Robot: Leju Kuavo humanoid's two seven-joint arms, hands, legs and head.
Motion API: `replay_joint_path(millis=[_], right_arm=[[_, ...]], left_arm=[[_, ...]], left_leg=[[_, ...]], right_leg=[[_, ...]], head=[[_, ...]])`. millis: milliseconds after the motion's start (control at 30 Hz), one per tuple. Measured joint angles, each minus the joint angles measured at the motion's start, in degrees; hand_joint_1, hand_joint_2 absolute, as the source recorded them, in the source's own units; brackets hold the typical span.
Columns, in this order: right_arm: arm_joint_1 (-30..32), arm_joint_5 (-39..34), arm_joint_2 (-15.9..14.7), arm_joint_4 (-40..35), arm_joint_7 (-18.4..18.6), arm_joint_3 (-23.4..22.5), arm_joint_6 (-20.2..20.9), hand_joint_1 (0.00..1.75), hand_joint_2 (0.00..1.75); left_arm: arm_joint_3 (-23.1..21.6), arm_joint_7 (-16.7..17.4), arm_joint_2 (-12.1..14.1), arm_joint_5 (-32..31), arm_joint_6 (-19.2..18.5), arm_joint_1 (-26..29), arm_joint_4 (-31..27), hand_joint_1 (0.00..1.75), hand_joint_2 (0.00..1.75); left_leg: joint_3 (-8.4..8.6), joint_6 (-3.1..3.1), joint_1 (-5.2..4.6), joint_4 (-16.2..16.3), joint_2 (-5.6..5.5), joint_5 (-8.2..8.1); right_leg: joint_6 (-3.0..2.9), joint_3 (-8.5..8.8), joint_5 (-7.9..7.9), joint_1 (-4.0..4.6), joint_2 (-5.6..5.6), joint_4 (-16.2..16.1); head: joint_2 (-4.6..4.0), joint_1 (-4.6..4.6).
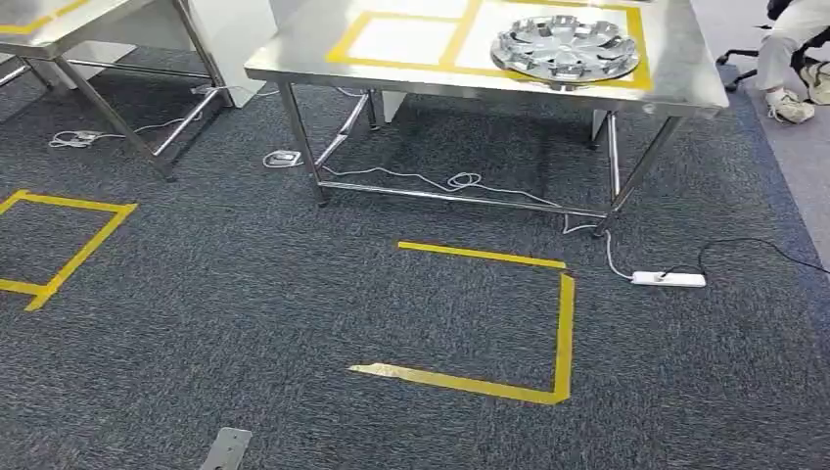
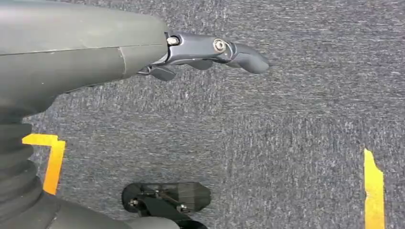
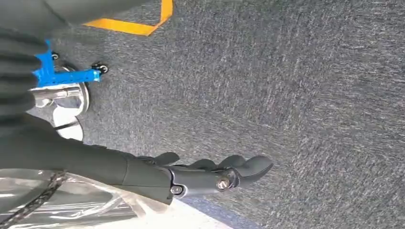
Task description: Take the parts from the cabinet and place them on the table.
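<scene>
A silver wheel-cover part (image 1: pixel 566 47) lies on the steel table (image 1: pixel 303 49) ahead of me, inside a yellow-taped rectangle at the table's right end. My left hand (image 2: pixel 210 50) hangs above the grey carpet with its fingers stretched out and nothing in them. My right hand (image 3: pixel 215 174) also hangs over the carpet, fingers loosely extended and holding nothing. The cabinet is out of sight.
A yellow tape square (image 1: pixel 563 323) marks the carpet in front of the table. A white power strip (image 1: pixel 668 279) and loose cables (image 1: pixel 460 181) lie by the table legs. A second steel table (image 1: pixel 59 24) stands at the far left. A seated person (image 1: pixel 793 39) is at the far right.
</scene>
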Motion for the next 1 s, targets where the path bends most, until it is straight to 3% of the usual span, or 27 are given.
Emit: replay_joint_path(millis=[467, 500, 1000], right_arm=[[0.07, 0.11, 0.00, 0.00, 0.26, 0.39, -0.13, 0.00, 1.75], [0.07, 0.04, 0.00, 0.00, 0.22, 0.46, -0.13, 0.00, 0.00], [0.36, -1.01, -0.04, 0.00, -1.64, 0.46, 0.13, 0.00, 0.00]], left_arm=[[0.02, -0.09, 0.00, 0.02, -0.22, 0.05, 0.00, 0.00, 1.75], [0.02, -0.11, 0.00, 0.04, -0.22, 0.05, 0.00, 0.00, 1.75], [0.24, -1.44, -0.39, 0.17, 0.28, 0.34, 0.00, 0.00, 1.75]], left_leg=[[-1.27, -0.10, 0.00, 1.51, 0.00, -0.34], [-1.29, -0.10, 0.00, 1.55, 0.00, -0.34], [-1.41, -0.13, 0.00, 1.66, 0.00, -0.36]], right_leg=[[-0.07, -1.33, -0.43, 0.00, 0.00, 1.73], [-0.08, -1.37, -0.44, 0.00, 0.00, 1.78], [-0.08, -1.48, -0.46, 0.01, 0.00, 1.87]], head=[[0.00, 0.00], [0.00, 0.00], [0.00, 0.00]])
